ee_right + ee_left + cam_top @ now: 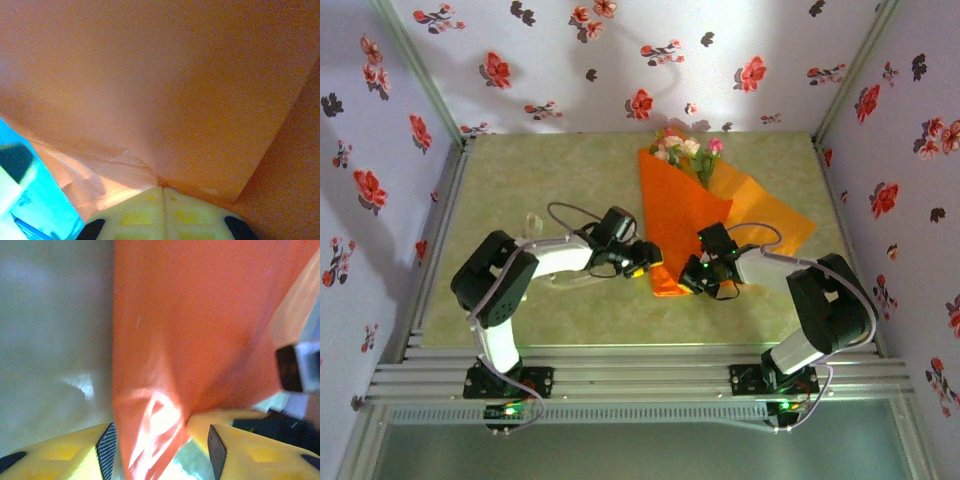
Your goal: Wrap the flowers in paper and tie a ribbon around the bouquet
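"Where is the paper?"

"The paper (685, 225) lies folded mid-table, with the flowers (680, 148) poking out at its far end, near the wall."

"And the grippers?"

"On the left gripper (162, 440) the fingers stand apart, with the paper's near left edge loose between them. The right gripper (162, 189) is pressed closed, pinching the paper's near end."

"Anything around?"

"A grey cable (565, 207) loops over the table (520, 180), left of the paper."
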Motion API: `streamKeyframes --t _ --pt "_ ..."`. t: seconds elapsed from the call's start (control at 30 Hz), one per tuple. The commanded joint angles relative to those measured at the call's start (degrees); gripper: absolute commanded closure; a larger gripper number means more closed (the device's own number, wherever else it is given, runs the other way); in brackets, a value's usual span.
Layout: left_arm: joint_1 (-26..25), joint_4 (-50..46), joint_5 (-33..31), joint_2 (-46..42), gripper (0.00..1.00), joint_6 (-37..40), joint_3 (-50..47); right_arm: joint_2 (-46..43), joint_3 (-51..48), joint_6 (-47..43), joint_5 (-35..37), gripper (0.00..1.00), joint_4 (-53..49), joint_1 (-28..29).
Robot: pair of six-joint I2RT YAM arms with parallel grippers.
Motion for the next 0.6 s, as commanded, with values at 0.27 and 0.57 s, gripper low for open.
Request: streamKeyframes --t 0.27,0.57 --pt "3.6 -2.5 0.9 8.7 1.0 6.3 8.0 5.1 -1.9 -1.6 5.0 0.98 -5.5 -0.6" --pt "4.7 -15.6 -6.0 7.5 0.53 10.4 14.1 5.3 -0.7 -3.2 5.5 0.99 -7.6 -0.6"
